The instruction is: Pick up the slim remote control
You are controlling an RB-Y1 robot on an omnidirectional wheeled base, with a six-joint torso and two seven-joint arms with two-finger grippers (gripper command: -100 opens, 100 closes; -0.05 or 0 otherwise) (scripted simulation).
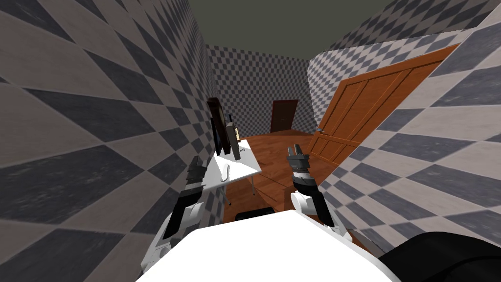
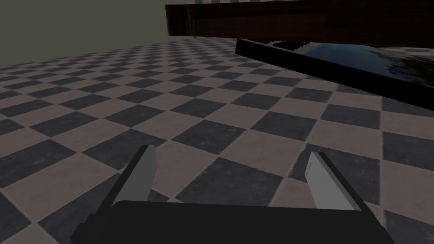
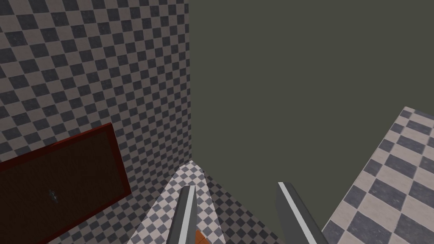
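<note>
A slim white remote control (image 1: 225, 172) lies on the near part of a small white table (image 1: 244, 164) against the checkered wall on my left. My left gripper (image 1: 196, 160) is up beside the table's near left corner, close to that wall. In its wrist view the left gripper (image 2: 232, 151) stands open and empty, facing the checkered wall. My right gripper (image 1: 293, 149) is raised over the wooden floor, to the right of the table and apart from it. In its wrist view the right gripper (image 3: 236, 186) has its fingers (image 3: 186, 212) narrowed, with a gap and nothing between them.
A dark flat screen (image 1: 221, 129) and a dark upright object (image 1: 235, 143) stand further back on the table. An orange-brown door (image 1: 372, 112) stands on the right, and a dark door (image 1: 284, 116) at the far end. Wooden floor (image 1: 274, 171) runs between. A black shape (image 1: 440, 259) lies at my near right.
</note>
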